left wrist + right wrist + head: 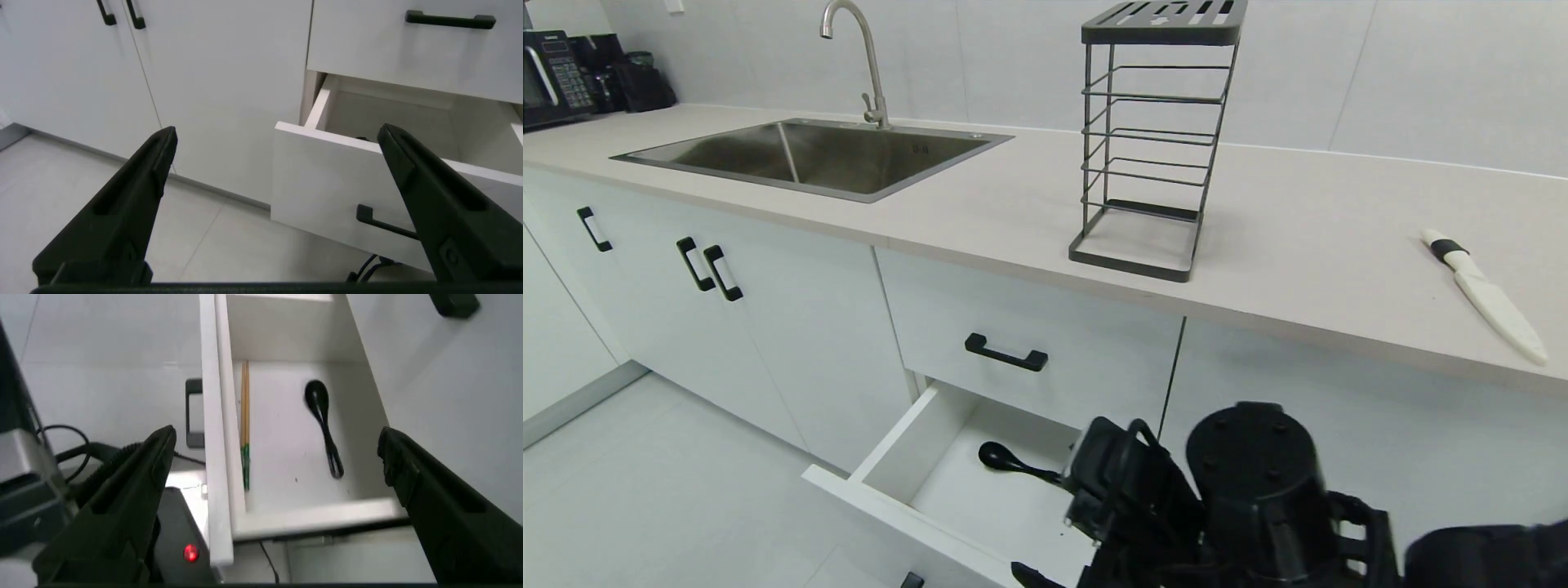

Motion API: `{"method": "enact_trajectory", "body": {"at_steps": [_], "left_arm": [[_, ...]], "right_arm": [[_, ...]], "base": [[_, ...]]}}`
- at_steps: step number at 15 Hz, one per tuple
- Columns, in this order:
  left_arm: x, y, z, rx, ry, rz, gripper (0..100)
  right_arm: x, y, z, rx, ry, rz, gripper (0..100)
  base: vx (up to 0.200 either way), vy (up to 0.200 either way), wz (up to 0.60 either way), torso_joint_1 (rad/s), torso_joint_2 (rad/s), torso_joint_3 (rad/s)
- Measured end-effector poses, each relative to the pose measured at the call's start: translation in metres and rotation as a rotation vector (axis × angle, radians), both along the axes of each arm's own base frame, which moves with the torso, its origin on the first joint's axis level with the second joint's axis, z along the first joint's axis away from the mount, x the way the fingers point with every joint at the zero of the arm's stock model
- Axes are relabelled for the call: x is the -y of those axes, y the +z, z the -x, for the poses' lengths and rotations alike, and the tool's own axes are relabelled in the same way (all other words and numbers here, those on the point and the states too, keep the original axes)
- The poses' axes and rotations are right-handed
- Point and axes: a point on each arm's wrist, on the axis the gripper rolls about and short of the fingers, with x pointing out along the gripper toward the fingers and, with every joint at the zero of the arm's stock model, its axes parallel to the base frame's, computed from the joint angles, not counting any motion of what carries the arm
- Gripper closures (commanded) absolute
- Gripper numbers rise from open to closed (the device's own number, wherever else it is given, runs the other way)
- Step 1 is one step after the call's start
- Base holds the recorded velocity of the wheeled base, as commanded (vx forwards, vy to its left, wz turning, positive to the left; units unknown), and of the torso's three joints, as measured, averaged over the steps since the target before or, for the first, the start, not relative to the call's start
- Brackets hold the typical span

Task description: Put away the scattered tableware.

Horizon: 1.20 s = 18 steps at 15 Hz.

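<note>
While open, drawer (907, 445): spoon (1001, 459), chopsticks (244, 416) inside.

Right pincer (275, 434) spread wide over drawer (282, 486) holding black spoon (323, 416) and chopsticks (244, 425).

drawer (980, 506) open outward, rack (1152, 211) standing mid-counter

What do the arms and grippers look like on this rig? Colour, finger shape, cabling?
Left gripper and right gripper: two matte black fingers each, wedge-shaped, tapering to blunt tips, no visible markings. The arm in the head view is black too, with a round capped joint housing and thin black cables looped beside it.
</note>
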Motion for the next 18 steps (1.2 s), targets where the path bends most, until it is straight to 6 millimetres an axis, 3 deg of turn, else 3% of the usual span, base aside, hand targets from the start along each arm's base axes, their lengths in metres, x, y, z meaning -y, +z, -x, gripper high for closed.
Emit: {"method": "enact_trajectory", "body": {"at_steps": [6,11,18], "left_arm": [[0.0,0.0,0.0,0.0,0.0,0.0,0],[0.0,0.0,0.0,0.0,0.0,0.0,0],[0.0,0.0,0.0,0.0,-0.006,-0.001,0]], "right_arm": [[0.086,0.018,0.039,0.018,-0.049,-0.038,0],[0.157,0.008,0.072,0.017,-0.152,-0.036,0],[0.214,0.003,0.107,0.054,-0.315,-0.076,0]], "base": [[0.0,0.0,0.0,0.0,0.0,0.0],[0.0,0.0,0.0,0.0,0.0,0.0],[0.0,0.0,0.0,0.0,0.0,0.0]]}}
